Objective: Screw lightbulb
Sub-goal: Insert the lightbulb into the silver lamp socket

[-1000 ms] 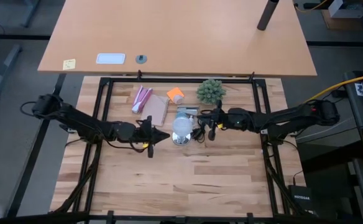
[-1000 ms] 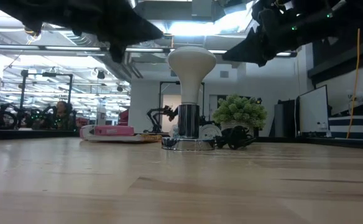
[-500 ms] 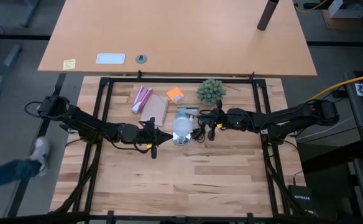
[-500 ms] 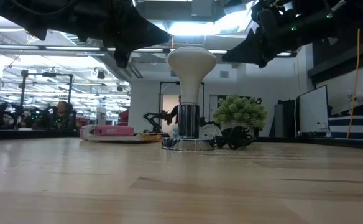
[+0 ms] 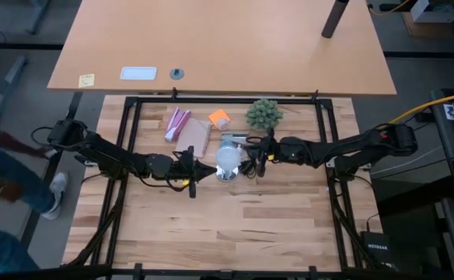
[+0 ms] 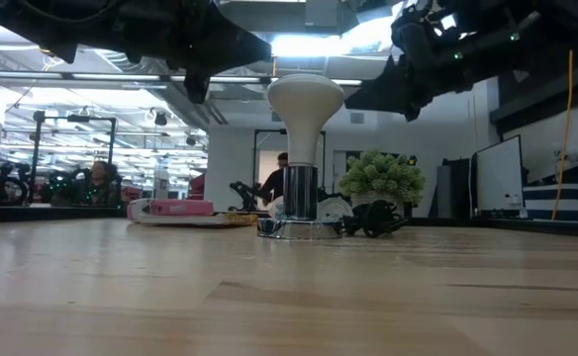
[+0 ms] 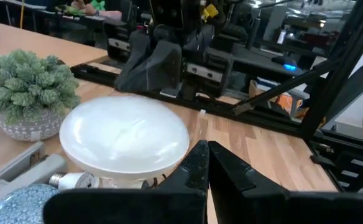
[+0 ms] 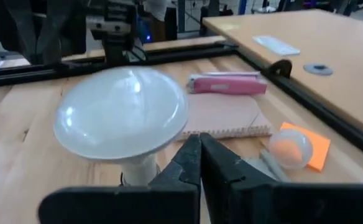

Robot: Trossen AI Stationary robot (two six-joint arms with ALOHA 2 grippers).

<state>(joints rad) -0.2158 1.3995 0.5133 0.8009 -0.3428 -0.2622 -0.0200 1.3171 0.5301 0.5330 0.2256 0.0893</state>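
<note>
1. The lightbulb (image 5: 227,159) is seen upright in the silver socket (image 6: 299,228) at mid-bench.
2. The left tool (image 5: 204,170) and right tool (image 5: 252,158) are held beside it, fingers together, nothing gripped.
3. Judged between turns; next, fingers must stay shut and turn the bulb by its rim.

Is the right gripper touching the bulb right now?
Touching. In the low view the right gripper meets the bulb's right edge with no gap showing between them; its fingers are shut on nothing.
</note>
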